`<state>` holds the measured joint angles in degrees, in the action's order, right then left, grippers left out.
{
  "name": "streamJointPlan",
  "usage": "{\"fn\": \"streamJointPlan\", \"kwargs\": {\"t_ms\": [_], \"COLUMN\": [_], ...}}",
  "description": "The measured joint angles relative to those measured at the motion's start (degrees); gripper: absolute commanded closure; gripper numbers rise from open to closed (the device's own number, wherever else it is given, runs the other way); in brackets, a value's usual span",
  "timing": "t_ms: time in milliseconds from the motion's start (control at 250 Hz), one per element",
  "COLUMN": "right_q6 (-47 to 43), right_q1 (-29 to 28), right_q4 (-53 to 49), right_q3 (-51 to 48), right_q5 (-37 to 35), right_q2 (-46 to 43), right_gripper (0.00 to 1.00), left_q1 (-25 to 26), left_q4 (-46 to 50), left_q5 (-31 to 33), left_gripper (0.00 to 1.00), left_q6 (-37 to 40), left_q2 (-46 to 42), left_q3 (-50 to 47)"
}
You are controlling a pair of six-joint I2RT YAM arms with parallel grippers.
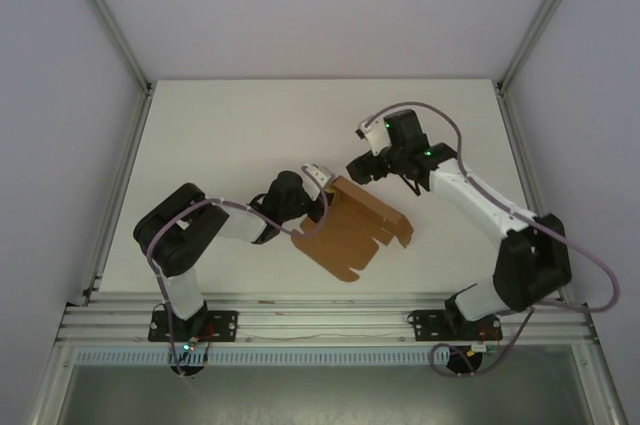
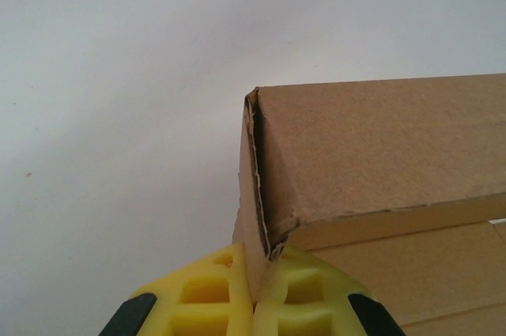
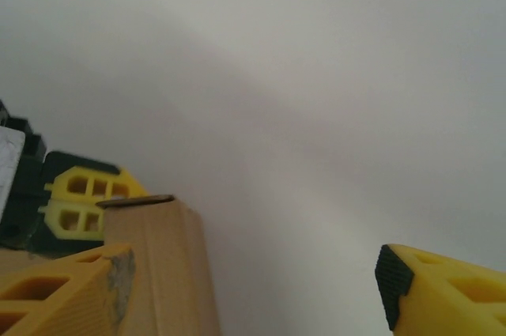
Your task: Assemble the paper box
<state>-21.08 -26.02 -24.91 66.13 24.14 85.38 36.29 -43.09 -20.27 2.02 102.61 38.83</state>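
The plain brown cardboard paper box (image 1: pixel 350 233) lay half-folded near the middle of the white surface (image 1: pixel 220 145). It was turned diagonally, its raised wall running from far-left to near-right in the top view. My left hand (image 2: pixel 254 292) pinched that wall's upright corner edge, its arm bent at the elbow and reaching rightwards. My right hand (image 3: pixel 253 281) stood spread at the box's far corner, both yellow fingers clear of the cardboard, its arm stretched forward and leftwards.
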Motion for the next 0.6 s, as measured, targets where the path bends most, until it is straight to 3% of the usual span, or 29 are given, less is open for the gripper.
{"fn": "streamJointPlan", "kwargs": {"t_ms": [140, 376, 472, 600], "right_q6": [-0.46, -0.28, -0.52, -0.5], "right_q1": [-0.07, -0.07, -0.04, 0.09], "right_q4": [-3.87, -6.91, -7.74, -8.04], "right_q3": [0.39, 4.26, 5.68, 6.05], "right_q5": [5.53, 8.41, 10.03, 11.78], "right_q2": [4.55, 11.54, 13.25, 14.34], "right_gripper": [0.33, 0.46, 0.47, 0.49], "left_q1": [0.04, -0.09, -0.37, -0.39], "left_q4": [-0.02, -1.36, -2.47, -3.23], "left_q5": [0.26, 1.27, 1.55, 2.69], "left_gripper": [1.0, 1.0, 0.92, 0.74], "left_q6": [0.04, 0.0, -0.2, -0.52], "left_q2": [0.02, 1.03, 1.64, 2.69], "left_q3": [-0.02, 0.0, 0.02, 0.02]}}
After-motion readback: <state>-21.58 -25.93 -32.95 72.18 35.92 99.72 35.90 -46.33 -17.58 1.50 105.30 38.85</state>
